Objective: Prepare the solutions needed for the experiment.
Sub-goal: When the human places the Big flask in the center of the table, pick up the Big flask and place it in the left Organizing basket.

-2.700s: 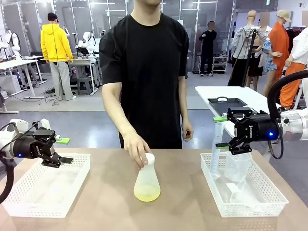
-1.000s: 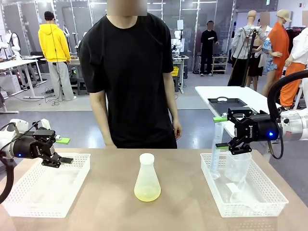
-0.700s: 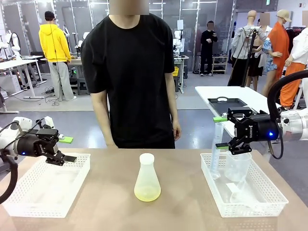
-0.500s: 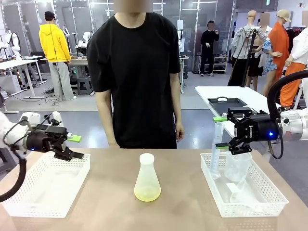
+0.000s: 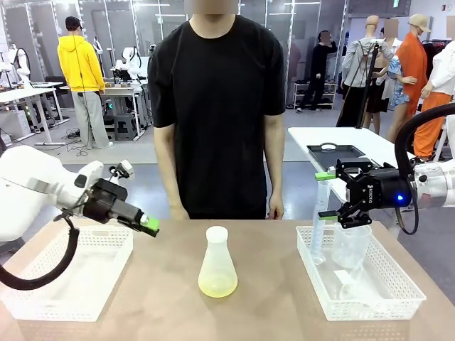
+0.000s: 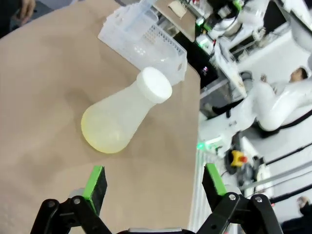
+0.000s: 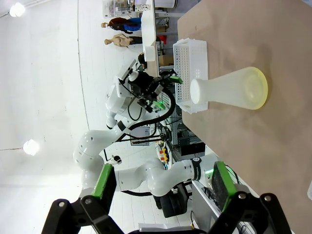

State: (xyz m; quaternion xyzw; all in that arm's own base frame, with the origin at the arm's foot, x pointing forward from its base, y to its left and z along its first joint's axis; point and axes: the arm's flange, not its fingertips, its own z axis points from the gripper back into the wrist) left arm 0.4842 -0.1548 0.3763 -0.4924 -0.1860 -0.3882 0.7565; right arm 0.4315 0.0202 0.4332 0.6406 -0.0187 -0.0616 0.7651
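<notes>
Flask: a cloudy plastic flask (image 5: pixel 217 264) stands upright on the brown table (image 5: pixel 163 312), midway between the two baskets, its white cap (image 5: pixel 217 234) on top.
Solutions: pale yellow solutions (image 5: pixel 217 288) lie as a thin layer in the flask's bottom; from the left wrist the same liquid (image 6: pixel 105 141) shows at the wide end.
Left gripper: the left gripper (image 5: pixel 148 224) hangs in the air to the left of the flask, above the inner edge of the left basket (image 5: pixel 71 284), fingers pointing toward the flask; jaws spread wide, nothing between them, well clear of the flask.
Right gripper: the right gripper (image 5: pixel 326 195) hangs to the right of the flask, over the far left corner of the right basket (image 5: pixel 370 302); jaws spread, empty.
Right basket: holds clear labware (image 5: pixel 348 249), including a tall cylinder just below the right gripper.
Person: a person (image 5: pixel 220 106) in a black shirt stands behind the flask at the far side, arms down at the sides.
</notes>
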